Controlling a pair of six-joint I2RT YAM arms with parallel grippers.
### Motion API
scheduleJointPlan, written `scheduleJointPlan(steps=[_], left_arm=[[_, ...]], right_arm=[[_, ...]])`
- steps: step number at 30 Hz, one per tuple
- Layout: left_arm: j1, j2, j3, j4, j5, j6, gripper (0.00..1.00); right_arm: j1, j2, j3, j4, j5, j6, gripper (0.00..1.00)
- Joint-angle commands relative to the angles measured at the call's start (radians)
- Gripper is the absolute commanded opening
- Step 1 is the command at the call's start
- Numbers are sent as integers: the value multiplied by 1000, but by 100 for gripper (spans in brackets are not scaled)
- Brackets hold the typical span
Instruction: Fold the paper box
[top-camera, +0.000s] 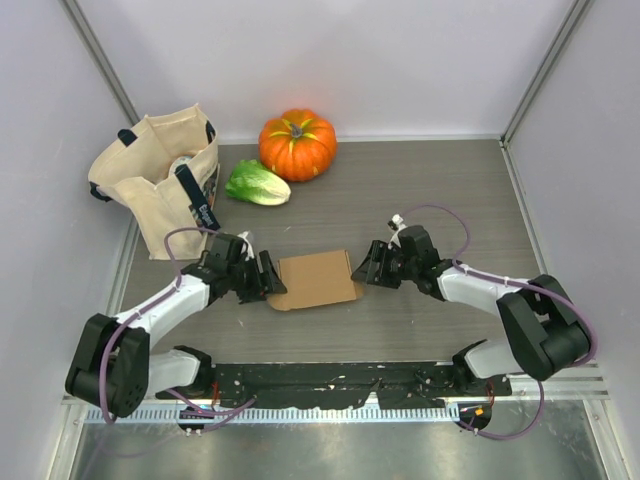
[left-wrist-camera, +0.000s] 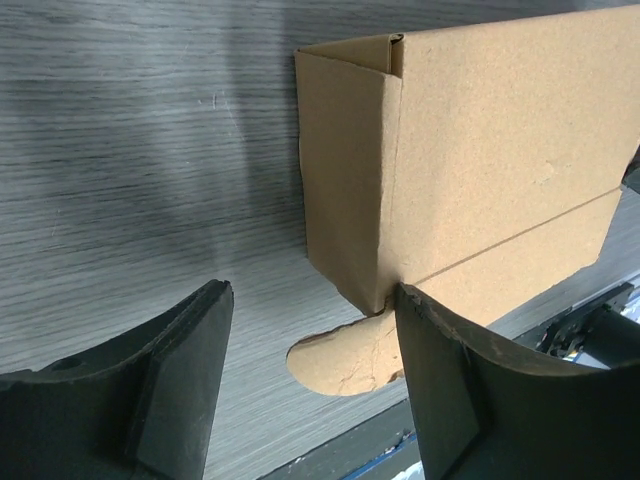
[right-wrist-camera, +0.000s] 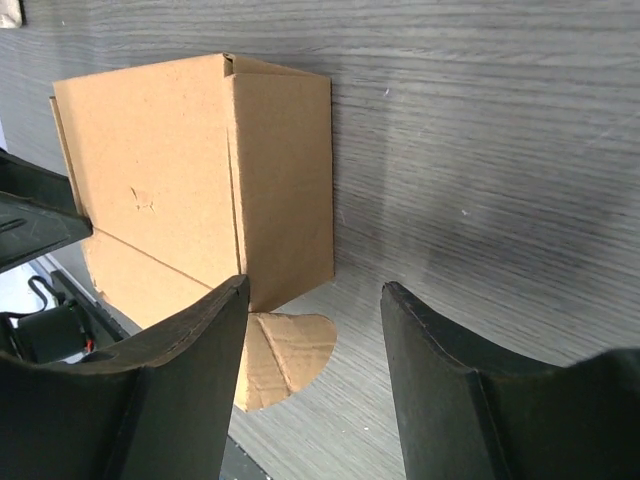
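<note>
Tan cardboard paper box (top-camera: 318, 279), woodgrain table (top-camera: 430, 195)

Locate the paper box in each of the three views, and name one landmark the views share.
Top external: the paper box sits mid-table, lower in the picture than the pumpkin.
Left wrist: paper box in the upper right.
Right wrist: paper box in the upper left.
Shared landmark: the grey wood-grain table beneath it.

Top external: high above near edge, looking down on grey wood-grain table (top-camera: 430, 190).
Left wrist: low, close, facing left end of tan-brown cardboard box (left-wrist-camera: 470, 150).
Right wrist: low, close, facing opposite end.
Shared: box.
</note>
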Motion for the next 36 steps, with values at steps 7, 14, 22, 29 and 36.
scheduleJointPlan(steps=[7, 14, 22, 29, 36], left_arm=[[-4, -207, 40, -56, -80, -45, 80], [9, -304, 132, -82, -165, -40, 95], [59, -100, 60, 109, -30, -132, 88], [59, -13, 23, 214, -3, -133, 90], [59, 102, -15, 353, 120, -149, 93]], right_arm=[[3, -187, 98, -243, 179, -171, 66], [3, -88, 190, -133, 11, -145, 69], [3, 127, 253, 16, -41, -105, 50], [-10, 186, 204, 44, -41, -98, 38], [-81, 238, 128, 139, -176, -76, 29]])
